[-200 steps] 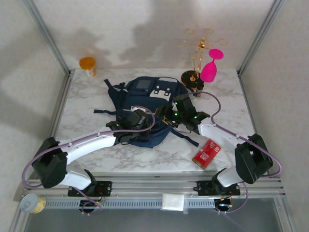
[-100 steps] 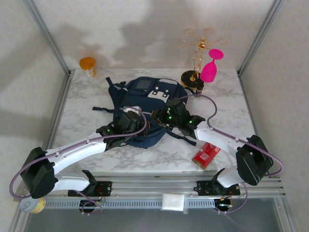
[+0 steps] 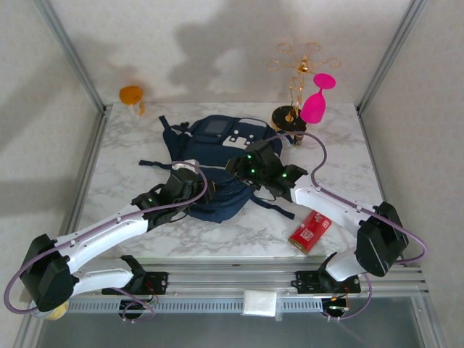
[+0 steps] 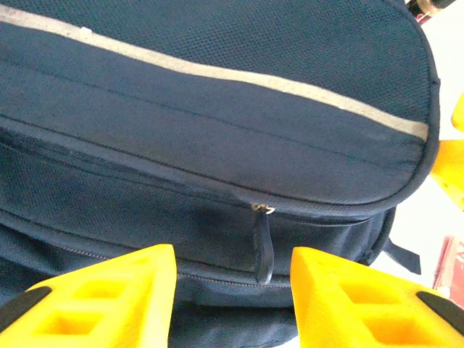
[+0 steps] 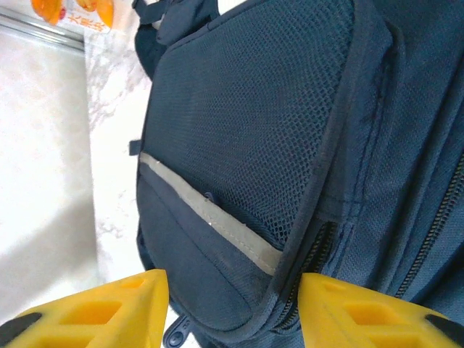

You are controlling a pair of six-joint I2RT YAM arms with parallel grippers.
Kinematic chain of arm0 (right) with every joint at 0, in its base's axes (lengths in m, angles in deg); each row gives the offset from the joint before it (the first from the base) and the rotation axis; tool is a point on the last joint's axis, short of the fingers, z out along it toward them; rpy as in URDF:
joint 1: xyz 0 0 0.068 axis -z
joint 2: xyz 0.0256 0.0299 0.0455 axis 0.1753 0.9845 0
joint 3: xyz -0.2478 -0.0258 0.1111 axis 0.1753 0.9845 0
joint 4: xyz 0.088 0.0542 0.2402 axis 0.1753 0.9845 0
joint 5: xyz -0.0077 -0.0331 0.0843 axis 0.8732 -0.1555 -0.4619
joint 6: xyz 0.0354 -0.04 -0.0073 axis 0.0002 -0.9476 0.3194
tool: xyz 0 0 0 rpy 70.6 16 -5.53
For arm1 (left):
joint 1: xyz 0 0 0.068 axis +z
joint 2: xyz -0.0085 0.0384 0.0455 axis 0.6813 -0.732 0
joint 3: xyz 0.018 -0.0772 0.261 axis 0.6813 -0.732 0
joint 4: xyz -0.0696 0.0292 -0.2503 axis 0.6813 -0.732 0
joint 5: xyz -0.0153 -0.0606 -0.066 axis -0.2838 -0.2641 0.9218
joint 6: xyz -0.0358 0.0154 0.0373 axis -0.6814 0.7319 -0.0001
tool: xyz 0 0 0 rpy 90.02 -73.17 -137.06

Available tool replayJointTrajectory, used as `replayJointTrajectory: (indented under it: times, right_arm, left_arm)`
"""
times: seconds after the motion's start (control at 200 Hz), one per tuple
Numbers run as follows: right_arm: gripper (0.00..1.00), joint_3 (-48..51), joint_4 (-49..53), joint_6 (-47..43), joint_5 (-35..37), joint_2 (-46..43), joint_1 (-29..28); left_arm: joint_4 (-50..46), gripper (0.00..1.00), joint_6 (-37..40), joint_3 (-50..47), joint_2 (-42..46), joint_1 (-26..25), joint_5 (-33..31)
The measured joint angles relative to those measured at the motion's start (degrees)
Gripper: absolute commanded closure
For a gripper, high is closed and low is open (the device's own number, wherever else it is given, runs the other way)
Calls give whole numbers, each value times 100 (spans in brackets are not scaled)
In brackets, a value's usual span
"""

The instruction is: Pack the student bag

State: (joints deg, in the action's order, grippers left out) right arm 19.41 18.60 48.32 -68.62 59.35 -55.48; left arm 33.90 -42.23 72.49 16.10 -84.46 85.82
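- The student bag [image 3: 217, 145] lies flat in the middle of the marble table [image 3: 123, 174], its grey patch towards the far side and its rounded end towards me.
- My left gripper [image 3: 185, 184] hangs over the bag's near-left edge, and my right gripper [image 3: 250, 165] is over its right side. They are near each other but apart.
- In the left wrist view my two yellow fingers [image 4: 109, 290] stand released with a clear gap between them. The dark zip pull [image 4: 263, 250] hangs in that gap and neither finger grips it.
- In the right wrist view my jaws are also released and hold nothing. The bag's mesh panel [image 5: 246, 109] and its grey strip [image 5: 210, 217] lie beyond the gap.
- A red packet [image 3: 310, 230] lies on the table to the near right, apart from the bag.
- From above, my wrists cover part of the bag's middle, so its zip line is hidden there.
- My fingertips show in both wrist views, but I cannot tell whether they touch the fabric.
- A yellow shape [image 4: 451, 168] is cut off at the right edge of the left wrist view, and it is hard to make out.
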Motion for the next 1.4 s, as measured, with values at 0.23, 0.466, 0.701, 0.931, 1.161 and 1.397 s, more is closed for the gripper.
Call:
replayJointTrajectory:
  times: [0.23,0.466,0.701,0.931,1.161,1.397]
  right_arm:
    - [57,20,-361,157,68,354,-155]
    - [85,109,-658,229,219,586,-212]
    - [100,280,-848,162,48,341,-4]
    - [100,330,-898,96,-527,175,485]
    - [100,330,-898,46,-1005,120,804]
    - [100,330,-920,52,-1309,96,1051]
  left_arm:
    - [-11,54,0,-2,11,39,-11]
    - [-83,53,57,11,2,44,-144]
    - [-393,52,527,326,-286,55,-264]
    - [-424,50,977,581,-649,87,-275]
    - [-337,50,1010,1161,-1373,129,-103]
    - [-107,51,739,1147,-1502,122,166]
